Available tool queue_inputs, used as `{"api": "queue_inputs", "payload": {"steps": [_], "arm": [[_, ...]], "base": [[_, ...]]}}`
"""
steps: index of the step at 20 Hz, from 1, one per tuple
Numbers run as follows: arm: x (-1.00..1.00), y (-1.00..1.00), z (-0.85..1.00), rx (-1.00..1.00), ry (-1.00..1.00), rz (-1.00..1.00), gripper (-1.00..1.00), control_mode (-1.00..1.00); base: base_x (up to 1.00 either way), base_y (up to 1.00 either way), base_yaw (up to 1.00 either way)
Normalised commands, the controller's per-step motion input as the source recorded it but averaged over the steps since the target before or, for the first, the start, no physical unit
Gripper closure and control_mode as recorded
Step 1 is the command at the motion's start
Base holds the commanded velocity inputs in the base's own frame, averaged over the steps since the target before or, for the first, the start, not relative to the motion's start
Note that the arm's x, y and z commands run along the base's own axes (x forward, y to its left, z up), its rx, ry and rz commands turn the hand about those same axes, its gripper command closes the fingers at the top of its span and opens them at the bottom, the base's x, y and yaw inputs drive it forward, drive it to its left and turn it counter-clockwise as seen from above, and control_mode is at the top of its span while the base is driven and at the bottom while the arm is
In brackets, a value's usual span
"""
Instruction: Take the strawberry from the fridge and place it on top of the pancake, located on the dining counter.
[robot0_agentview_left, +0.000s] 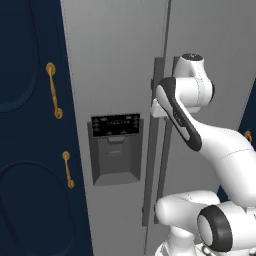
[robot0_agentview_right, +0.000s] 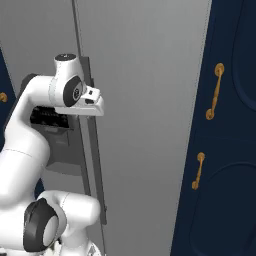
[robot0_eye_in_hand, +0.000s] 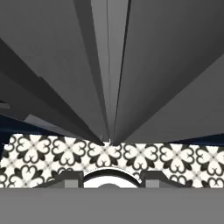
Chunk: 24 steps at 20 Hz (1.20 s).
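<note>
Against the tall grey fridge (robot0_agentview_left: 120, 60), at the handles (robot0_agentview_left: 159, 90) by its door seam, sits the pincer (robot0_agentview_right: 98, 93), pointing downward, its jaw state impossible to tell.

Light grey fridge (robot0_agentview_left: 120, 60), navy cabinets (robot0_agentview_left: 25, 150) with brass handles (robot0_agentview_left: 54, 90), black-and-white patterned floor tiles (robot0_eye_in_hand: 131, 155)

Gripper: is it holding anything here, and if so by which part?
It cannot be told. The gripper is up against the long vertical handles of the closed fridge, but whether the fingers are shut on a handle is hidden.
</note>
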Motion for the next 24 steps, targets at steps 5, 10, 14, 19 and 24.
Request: {"api": "queue_inputs", "payload": {"steps": [5,10,14,19,24], "arm": [[0.00,0.00,0.00,0.00,0.00,0.00,-1.00,1.00],[0.00,0.00,0.00,0.00,0.00,0.00,-1.00,1.00],[0.00,0.00,0.00,0.00,0.00,0.00,-1.00,1.00],[0.00,0.00,0.00,0.00,0.00,0.00,-1.00,1.00],[0.56,0.02,-0.08,-0.01,-0.18,0.00,-1.00,-1.00]], "base": [[-0.17,0.00,0.00],[-0.87,0.00,-0.03],[-0.56,0.11,-0.07],[-0.22,0.11,-0.01],[0.00,0.00,0.00]]}}
